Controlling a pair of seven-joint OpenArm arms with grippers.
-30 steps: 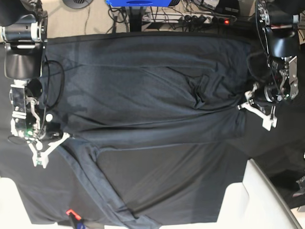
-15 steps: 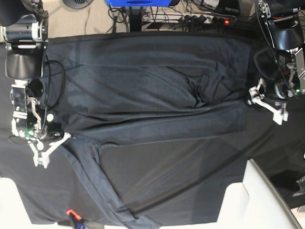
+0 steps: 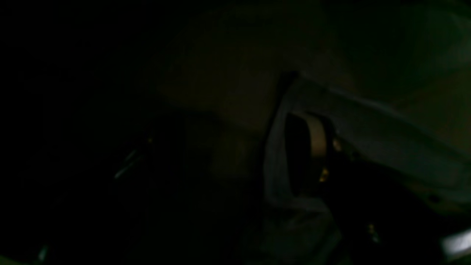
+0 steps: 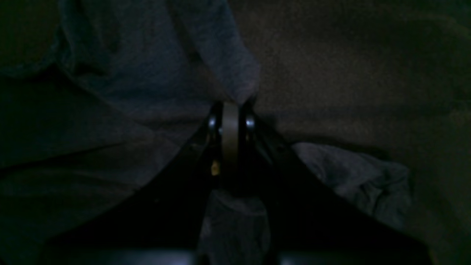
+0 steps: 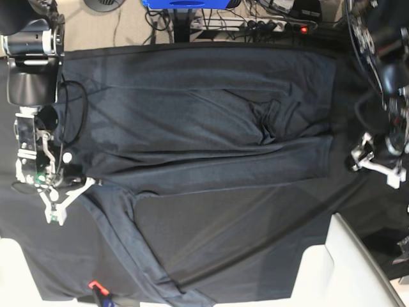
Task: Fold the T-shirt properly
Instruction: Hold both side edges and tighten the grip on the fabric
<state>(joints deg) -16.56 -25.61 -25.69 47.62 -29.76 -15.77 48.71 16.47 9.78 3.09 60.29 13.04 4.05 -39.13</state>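
Note:
The dark slate-grey T-shirt (image 5: 204,121) lies spread across the table, with a narrow band of it running down to the lower left. My right gripper (image 5: 66,199) sits at the shirt's left edge. In the right wrist view it (image 4: 230,110) is shut on a pinched fold of the T-shirt (image 4: 147,73). My left gripper (image 5: 377,167) hangs open to the right of the shirt's right edge, apart from it, with nothing between its fingers. The left wrist view is nearly black; only one pale finger (image 3: 274,158) shows there.
A black table covering (image 5: 358,211) lies under the shirt. A white padded object (image 5: 348,268) stands at the lower right. Cables and a power strip (image 5: 268,25) run along the far edge, next to a blue object (image 5: 185,4). A small red item (image 5: 96,285) sits at the bottom left.
My left gripper let go of the shirt's right edge and moved right and slightly toward the front, away from the cloth. The right gripper has stayed put, still shut.

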